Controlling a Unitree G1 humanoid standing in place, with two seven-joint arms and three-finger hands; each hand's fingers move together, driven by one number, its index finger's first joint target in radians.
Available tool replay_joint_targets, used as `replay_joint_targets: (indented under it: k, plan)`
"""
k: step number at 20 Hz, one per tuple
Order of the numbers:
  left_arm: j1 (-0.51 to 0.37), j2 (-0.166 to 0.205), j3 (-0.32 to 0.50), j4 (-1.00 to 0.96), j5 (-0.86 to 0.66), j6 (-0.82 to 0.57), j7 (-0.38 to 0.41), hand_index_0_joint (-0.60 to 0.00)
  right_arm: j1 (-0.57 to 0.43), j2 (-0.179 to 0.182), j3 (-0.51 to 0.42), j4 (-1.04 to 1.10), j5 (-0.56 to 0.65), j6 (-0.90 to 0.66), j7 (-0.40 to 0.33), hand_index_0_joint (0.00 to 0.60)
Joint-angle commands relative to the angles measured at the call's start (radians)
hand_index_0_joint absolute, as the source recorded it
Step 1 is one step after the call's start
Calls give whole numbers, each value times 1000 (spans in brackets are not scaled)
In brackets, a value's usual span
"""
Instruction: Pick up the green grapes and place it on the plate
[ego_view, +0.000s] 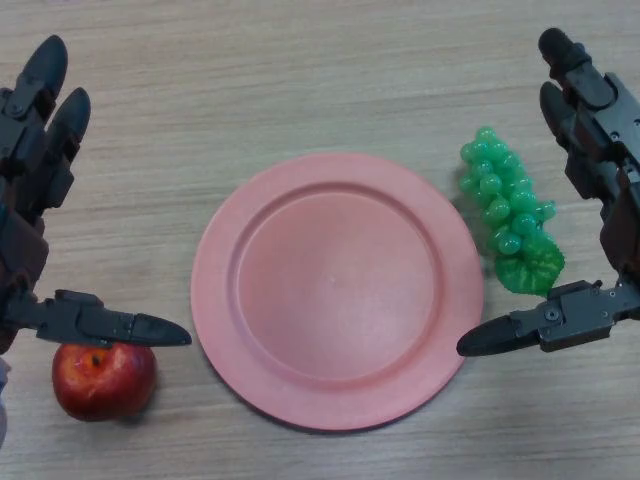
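Observation:
A bunch of green grapes (510, 212) lies on the wooden table just right of the pink plate (337, 288), its leaf end toward me. The plate is empty. My right hand (600, 130) is open at the right edge, its fingers straight beside the grapes and its thumb (540, 325) stretched out below them, over the plate's right rim. It does not touch the grapes. My left hand (30, 150) is open at the left edge.
A red apple (103, 378) sits on the table at the lower left, just under my left thumb (105, 324).

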Motion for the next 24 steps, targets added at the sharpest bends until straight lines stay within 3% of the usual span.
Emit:
replay_joint_targets:
  k: [1, 12, 24]
  plan:
    - [-19, 36, 66, -58, 10, -97, 26, 0, -16, -13, -38, -65, -23, -113, -13, 0]
    - [-6, 31, 76, -37, -9, -124, 19, 0, -87, -36, -80, 27, -1, -116, -34, 0]
    - [-8, 32, 75, -73, 12, -109, 18, 0, -361, -82, -68, 670, -149, -335, -159, 0]
